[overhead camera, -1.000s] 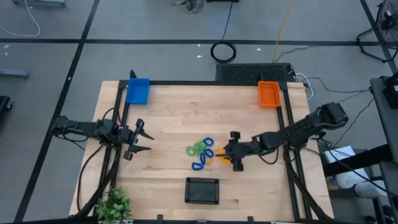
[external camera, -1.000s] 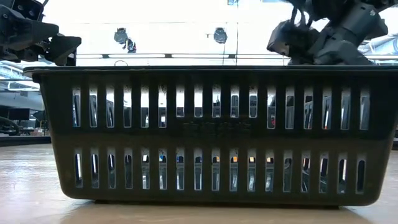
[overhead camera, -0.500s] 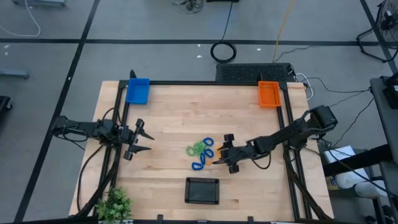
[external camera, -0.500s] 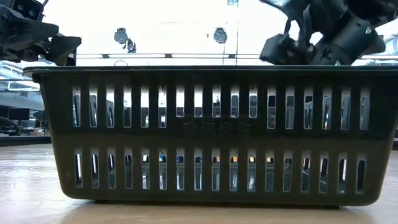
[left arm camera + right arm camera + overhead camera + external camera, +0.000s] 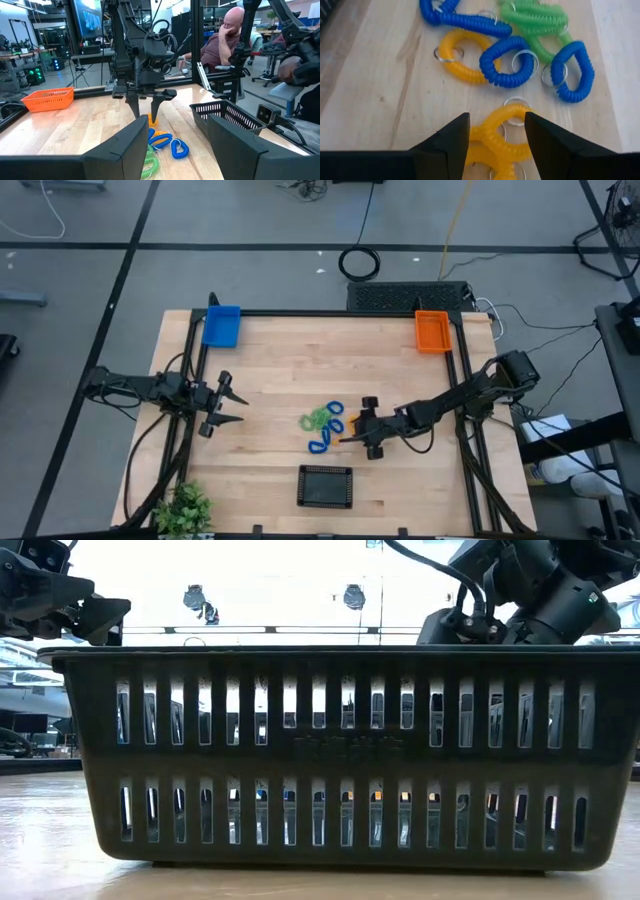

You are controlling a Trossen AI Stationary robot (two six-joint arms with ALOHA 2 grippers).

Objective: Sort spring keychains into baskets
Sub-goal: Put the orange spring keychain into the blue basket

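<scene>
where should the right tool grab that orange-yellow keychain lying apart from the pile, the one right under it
Grip the plastic coil of the orange-yellow keychain, not the metal ring at its far end. It lies flat on the table, clear of the pile, so probably come straight down, one finger either side of the coil. The right tool is already open and straddling it. The left tool waits open at the left.

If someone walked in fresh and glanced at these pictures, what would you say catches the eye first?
Probably the tangle of blue, green and yellow spring keychains at the middle of the table, with the right gripper open and lowered over a yellow one at the pile's edge. Next come the blue basket and orange basket at the far corners, and the black basket at the near edge.
</scene>
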